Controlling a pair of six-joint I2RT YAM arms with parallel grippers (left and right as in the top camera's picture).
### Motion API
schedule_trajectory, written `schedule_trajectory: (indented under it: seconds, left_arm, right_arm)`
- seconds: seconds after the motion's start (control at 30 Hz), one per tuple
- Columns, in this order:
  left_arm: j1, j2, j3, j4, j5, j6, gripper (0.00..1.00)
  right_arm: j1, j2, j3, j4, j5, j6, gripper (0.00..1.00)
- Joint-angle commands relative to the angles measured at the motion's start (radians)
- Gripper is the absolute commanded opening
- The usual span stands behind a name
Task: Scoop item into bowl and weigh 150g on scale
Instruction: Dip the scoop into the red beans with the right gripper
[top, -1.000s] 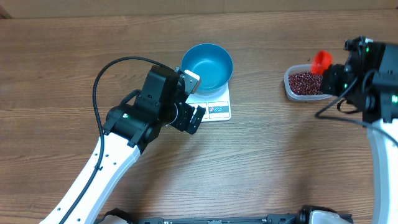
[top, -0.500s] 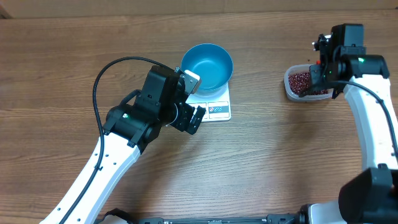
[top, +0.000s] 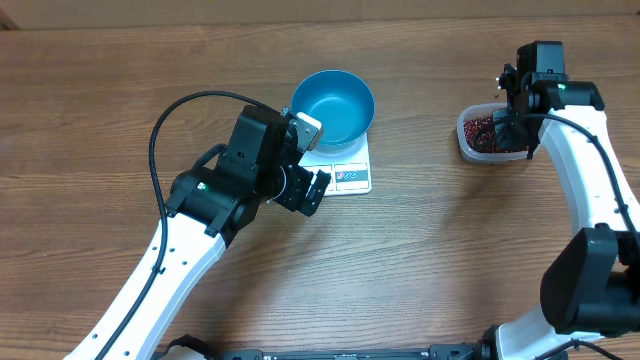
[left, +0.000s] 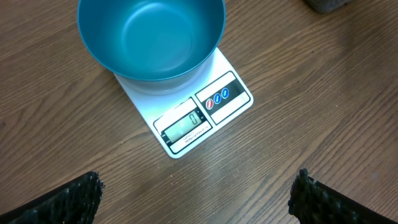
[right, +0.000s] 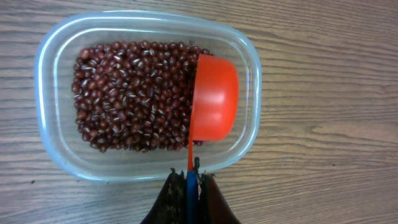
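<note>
Left gripper (left: 198, 180), lower centre of overhead: jaws spread wide, empty, hovering just short of the scale (left: 199, 115). Bowl (left: 149, 43) sits on the scale, bare inside. No beans moved yet; all the scooping and weighing is left.

Upper right: right gripper (right: 189, 186) clamped on the handle of the orange scoop (right: 214, 96), cup lying on the beans (right: 130, 93) in the clear tub (right: 45, 93).

Against a second ago: the scoop was raised beside the tub's right edge and now it is down in the beans. Left arm unmoved.
</note>
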Motion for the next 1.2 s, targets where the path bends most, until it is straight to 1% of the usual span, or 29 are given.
schedule_trajectory:
  seconds: [0.0, 0.3, 0.6, 1.17]
  left_arm:
    - [0.004, -0.008, 0.002, 0.001, 0.014, 0.022, 1.0]
    - [0.004, -0.008, 0.002, 0.001, 0.014, 0.022, 1.0]
    - [0.004, -0.008, 0.002, 0.001, 0.014, 0.022, 1.0]
    - [0.004, -0.008, 0.002, 0.001, 0.014, 0.022, 1.0]
  right_arm:
    - [0.004, 0.023, 0.02, 0.013, 0.02, 0.026, 0.04]
    - [0.004, 0.023, 0.02, 0.031, 0.008, 0.059, 0.04]
    - [0.004, 0.023, 0.02, 0.027, -0.014, 0.059, 0.04]
    - [0.004, 0.026, 0.015, 0.046, 0.005, 0.058, 0.04]
